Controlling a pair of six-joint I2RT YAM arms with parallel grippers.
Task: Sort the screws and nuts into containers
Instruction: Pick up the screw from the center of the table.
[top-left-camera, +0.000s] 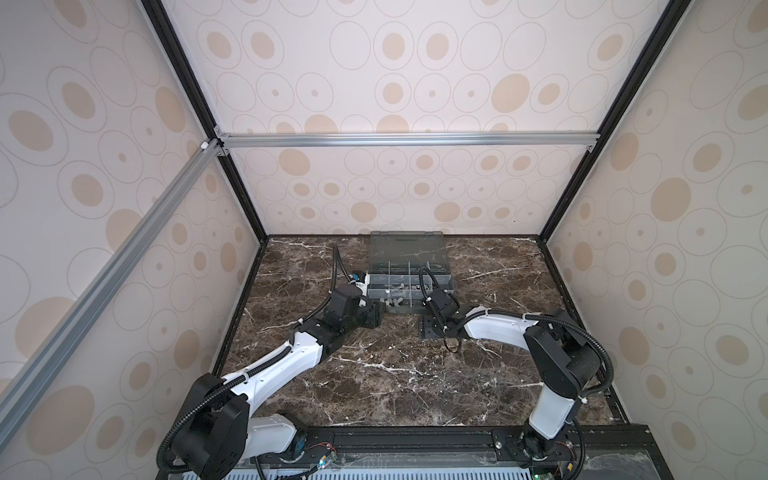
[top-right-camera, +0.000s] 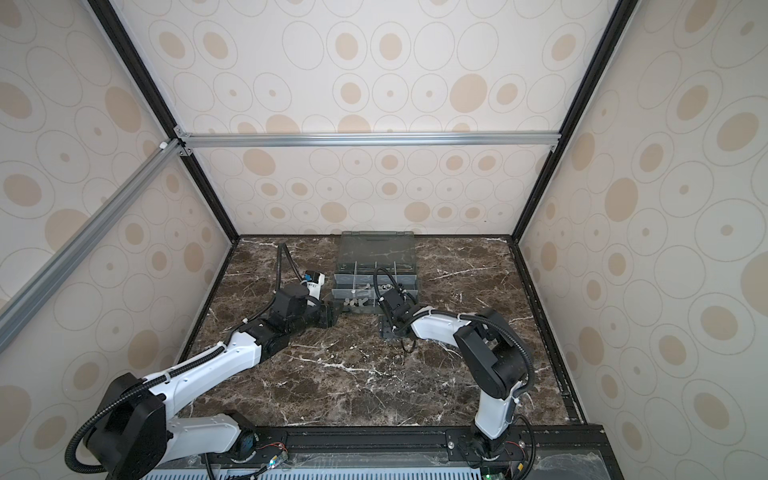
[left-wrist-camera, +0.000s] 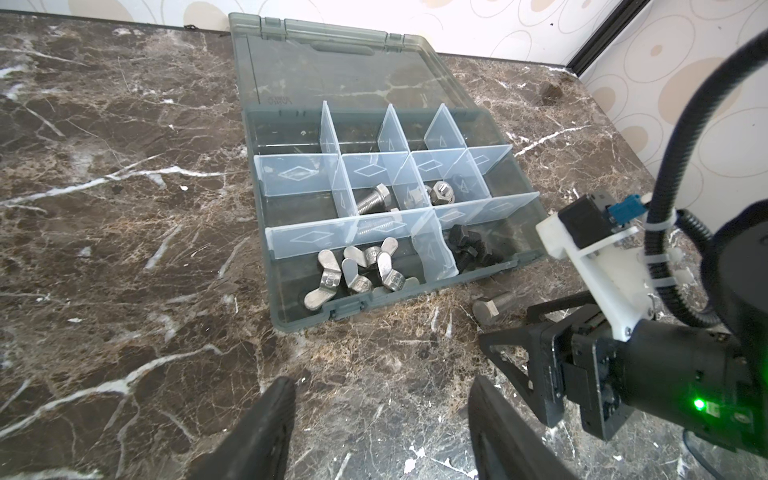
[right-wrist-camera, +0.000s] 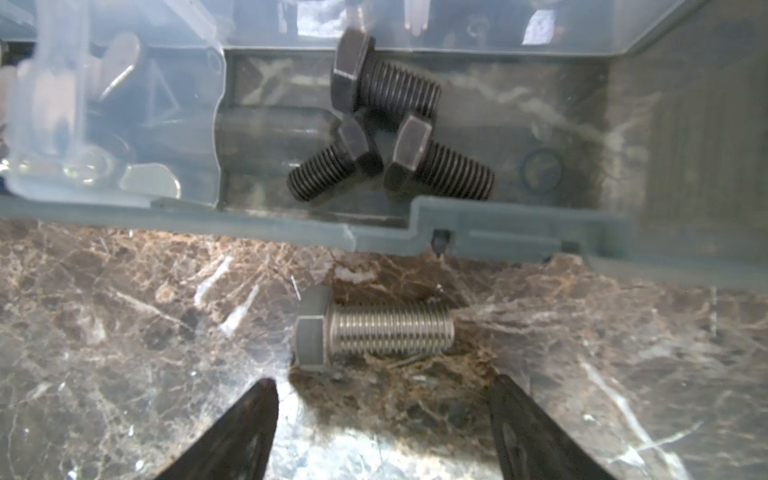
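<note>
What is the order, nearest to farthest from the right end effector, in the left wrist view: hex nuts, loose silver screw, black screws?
1. loose silver screw, on the table before the right end effector.
2. black screws, front-row compartment.
3. hex nuts, middle row behind them.

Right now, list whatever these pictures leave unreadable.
- Top views: organiser box contents too small to sort out.
- Top views: silver screw indiscernible near the right gripper.
- Left wrist view: far compartments screened by dividers.
- Right wrist view: wing nuts blurred behind translucent plastic.
</note>
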